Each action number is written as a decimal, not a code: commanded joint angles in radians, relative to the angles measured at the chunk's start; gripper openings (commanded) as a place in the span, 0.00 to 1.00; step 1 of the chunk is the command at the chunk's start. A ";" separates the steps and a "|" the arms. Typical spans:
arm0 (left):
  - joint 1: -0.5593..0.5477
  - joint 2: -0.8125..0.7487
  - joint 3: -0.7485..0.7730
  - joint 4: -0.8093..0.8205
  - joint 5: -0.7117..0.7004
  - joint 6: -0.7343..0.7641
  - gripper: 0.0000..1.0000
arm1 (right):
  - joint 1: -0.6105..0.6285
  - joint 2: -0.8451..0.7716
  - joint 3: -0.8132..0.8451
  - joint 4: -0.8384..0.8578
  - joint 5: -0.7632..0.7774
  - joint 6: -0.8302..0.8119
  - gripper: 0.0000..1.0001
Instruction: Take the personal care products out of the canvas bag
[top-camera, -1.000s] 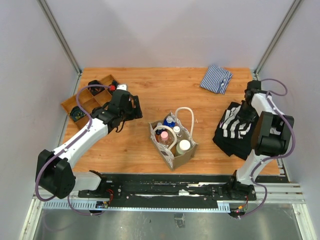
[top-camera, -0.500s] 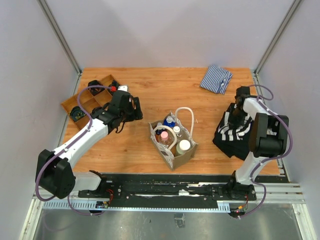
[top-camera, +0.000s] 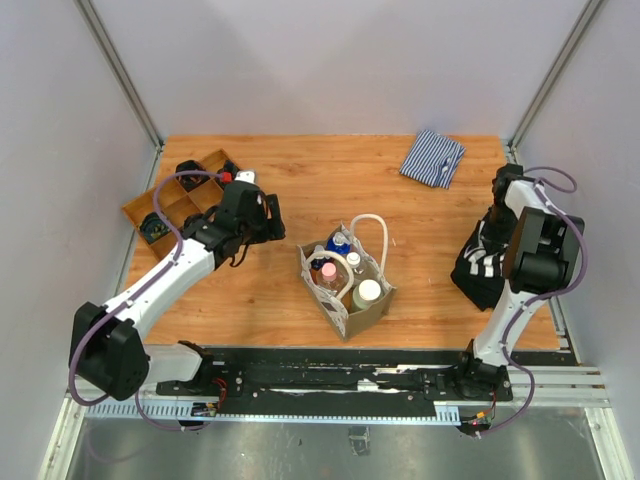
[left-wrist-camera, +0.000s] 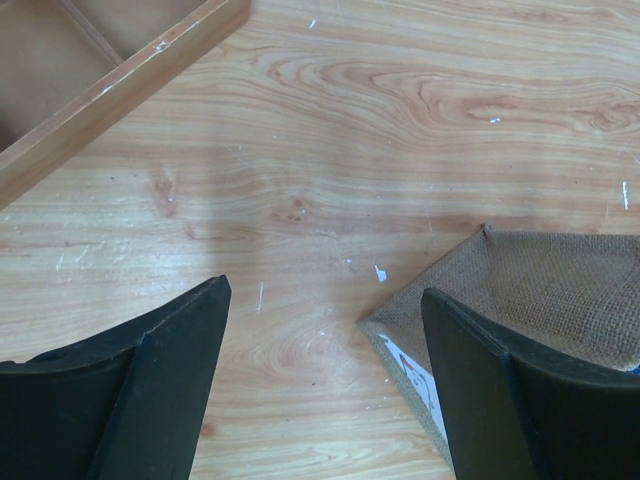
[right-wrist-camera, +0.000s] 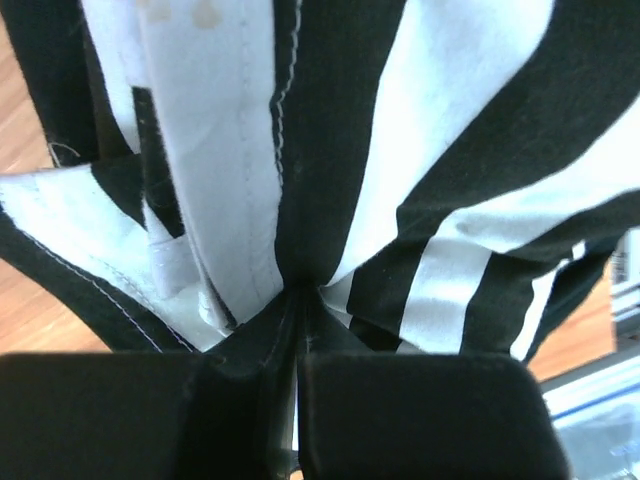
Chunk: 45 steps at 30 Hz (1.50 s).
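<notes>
None of the personal care products (top-camera: 366, 294) has left the bag, so by my reading the task is at its very start, with every item yet to be lifted out. Across the wooden counter (top-camera: 300, 170) no bottle or jar lies loose. The canvas bag (top-camera: 360, 316) stands upright near the middle of the counter, its looped handles up and its mouth open. The black-and-white striped cloth (top-camera: 480, 270) lies bunched at the right edge, well apart from the bag. The right gripper (right-wrist-camera: 298, 335) is clamped tight on a fold of it, so that arm is busy with something outside the task. The left gripper (left-wrist-camera: 325, 300) hovers over bare wood just left of the bag, jaws spread wide with nothing between them. In its wrist view a corner of the bag shows beside the right finger (left-wrist-camera: 500, 400). Inside the bag, the white-lidded jar (top-camera: 369, 290) sits at the near end and the pink bottle (top-camera: 327, 272) to its left. A white-capped clear bottle (top-camera: 353, 259) stands between them and the blue-capped bottle (top-camera: 340, 243) at the far end
</notes>
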 joint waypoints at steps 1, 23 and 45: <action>0.004 -0.037 -0.016 0.005 -0.009 0.016 0.82 | -0.010 0.083 0.035 -0.042 0.262 0.008 0.01; 0.004 -0.078 0.013 -0.052 -0.039 0.002 0.82 | 0.288 0.407 0.876 0.078 -0.369 -0.174 0.01; 0.004 -0.109 0.087 -0.119 -0.008 -0.007 0.83 | 0.124 0.698 1.067 -0.042 -0.276 -0.109 0.01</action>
